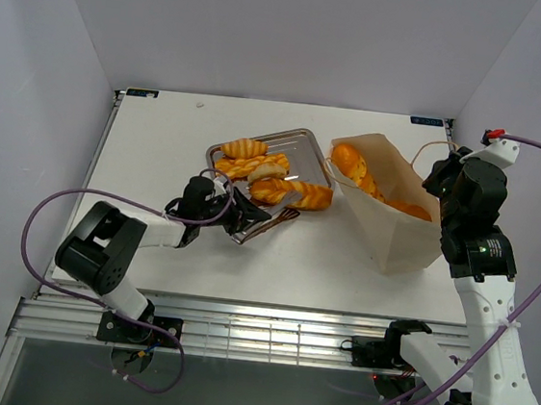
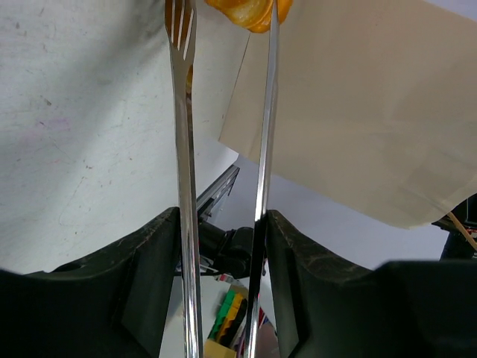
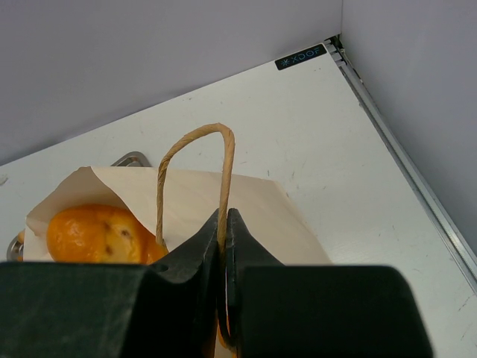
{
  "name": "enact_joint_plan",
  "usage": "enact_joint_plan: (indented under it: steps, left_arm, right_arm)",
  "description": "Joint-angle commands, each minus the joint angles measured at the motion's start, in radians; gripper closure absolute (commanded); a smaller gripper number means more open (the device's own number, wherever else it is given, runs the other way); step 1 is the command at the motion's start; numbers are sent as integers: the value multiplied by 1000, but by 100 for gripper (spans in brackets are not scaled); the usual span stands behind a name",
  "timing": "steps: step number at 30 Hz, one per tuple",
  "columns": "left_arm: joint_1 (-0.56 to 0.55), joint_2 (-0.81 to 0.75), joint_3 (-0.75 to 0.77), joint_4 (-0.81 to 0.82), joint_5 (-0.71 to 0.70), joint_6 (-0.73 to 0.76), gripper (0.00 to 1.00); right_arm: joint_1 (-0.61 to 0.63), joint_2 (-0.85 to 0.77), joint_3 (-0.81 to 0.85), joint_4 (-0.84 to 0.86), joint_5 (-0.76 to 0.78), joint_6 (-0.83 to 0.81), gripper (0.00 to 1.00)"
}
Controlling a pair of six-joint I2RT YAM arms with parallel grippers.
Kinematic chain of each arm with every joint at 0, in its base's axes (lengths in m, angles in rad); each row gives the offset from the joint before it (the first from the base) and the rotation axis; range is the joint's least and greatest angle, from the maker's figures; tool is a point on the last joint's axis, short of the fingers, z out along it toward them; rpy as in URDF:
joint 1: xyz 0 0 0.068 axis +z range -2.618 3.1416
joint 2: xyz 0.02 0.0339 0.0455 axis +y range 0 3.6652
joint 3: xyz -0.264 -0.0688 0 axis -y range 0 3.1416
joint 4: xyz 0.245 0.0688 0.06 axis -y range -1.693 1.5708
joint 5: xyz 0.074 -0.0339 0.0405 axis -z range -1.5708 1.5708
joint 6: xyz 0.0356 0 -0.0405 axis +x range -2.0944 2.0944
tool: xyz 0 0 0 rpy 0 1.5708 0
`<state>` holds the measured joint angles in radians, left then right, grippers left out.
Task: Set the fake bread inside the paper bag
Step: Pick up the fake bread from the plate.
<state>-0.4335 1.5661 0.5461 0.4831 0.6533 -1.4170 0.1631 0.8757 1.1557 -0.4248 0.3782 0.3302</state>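
Observation:
Several glossy orange fake bread pieces [image 1: 248,159] lie on a silver tray [image 1: 301,138] at mid-table. The cream paper bag [image 1: 391,210] leans to the right of the tray, mouth toward it, with fake bread inside [image 1: 349,161] [image 3: 93,235]. My left gripper [image 1: 224,205] [image 2: 223,224] is closing on metal tongs [image 2: 186,149]. The tongs' tips are open by an orange piece [image 2: 246,11] on the tray. My right gripper [image 1: 441,174] [image 3: 225,216] is shut on the bag's string handle [image 3: 223,160] and holds it up.
The tray's near corner [image 1: 244,238] lies just under the left gripper. White walls close the table in on three sides. A metal rail [image 1: 239,315] runs along the near edge, with both arm bases behind it.

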Motion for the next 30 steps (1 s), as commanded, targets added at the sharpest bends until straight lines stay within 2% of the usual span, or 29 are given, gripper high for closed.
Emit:
enact_joint_plan:
  steps: [1, 5, 8, 9, 13, 19, 24, 29, 30]
  left_arm:
    - [7, 5, 44, 52, -29, -13, 42]
    - [7, 28, 72, 54, -38, -5, 46]
    - [7, 31, 74, 52, -43, -3, 54]
    - [7, 23, 72, 52, -44, 1, 61]
    - [7, -23, 55, 49, -50, 10, 74]
    - [7, -109, 37, 22, -43, 26, 85]
    - [7, -303, 38, -116, -81, 99, 88]
    - [10, -507, 90, -420, -178, 275, 88]
    - [13, -575, 107, -522, -229, 305, 89]
  right_arm:
    - [-5, -17, 36, 15, -1, -5, 92]
    - [-5, -17, 32, 21, -12, -2, 92]
    - [-5, -18, 30, 21, -12, 0, 92]
    - [-5, -18, 30, 21, -13, -2, 92]
    - [-5, -21, 30, 21, -13, -2, 92]
    - [-5, -24, 29, 24, -22, 4, 92]
    - [-7, -29, 33, 23, -13, 0, 92]
    - [-7, -26, 36, 23, -12, -3, 92]
    - [-7, -26, 35, 23, -12, -6, 92]
